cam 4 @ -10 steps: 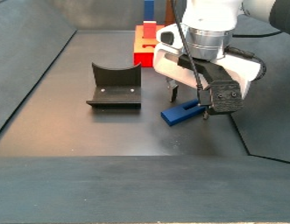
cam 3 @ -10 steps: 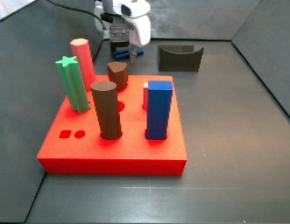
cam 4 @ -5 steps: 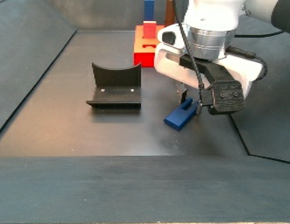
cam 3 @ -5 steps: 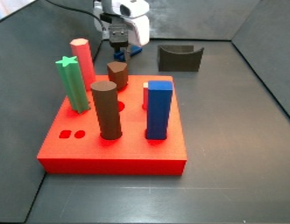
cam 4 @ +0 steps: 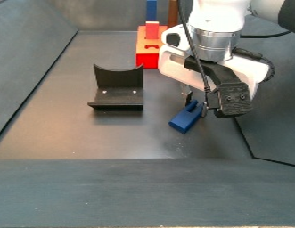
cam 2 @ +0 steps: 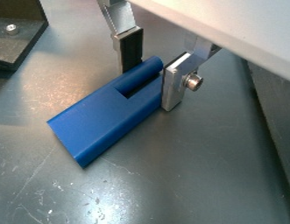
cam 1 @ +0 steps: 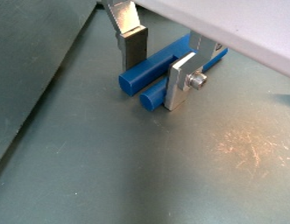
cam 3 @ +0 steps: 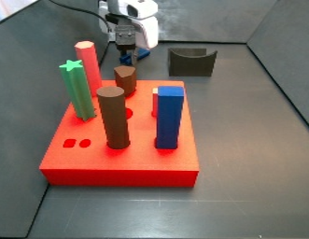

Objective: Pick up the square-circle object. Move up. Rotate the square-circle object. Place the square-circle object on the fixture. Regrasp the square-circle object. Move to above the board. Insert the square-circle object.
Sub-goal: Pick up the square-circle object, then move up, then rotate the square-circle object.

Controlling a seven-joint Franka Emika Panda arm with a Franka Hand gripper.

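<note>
One of the side views puts the fixture (cam 4: 116, 86) on the left of the dark worktop (cam 4: 66, 134), well apart from my gripper (cam 4: 200, 107), and the red board (cam 3: 119, 149) carries its tall pegs: a green star peg (cam 3: 77, 89), a pink peg (cam 3: 87, 65), two brown pegs (cam 3: 113, 117) and the thick blue block (cam 3: 168, 115). My fingers (cam 1: 182, 80) are closed on the square-circle object (cam 4: 184, 117), which lies flat on the worktop. In both wrist views the blue piece (cam 2: 106, 122) sits clamped between my silver plates, lying flat on the surface. My gripper (cam 3: 124, 54) hangs beyond the board's far side.
</note>
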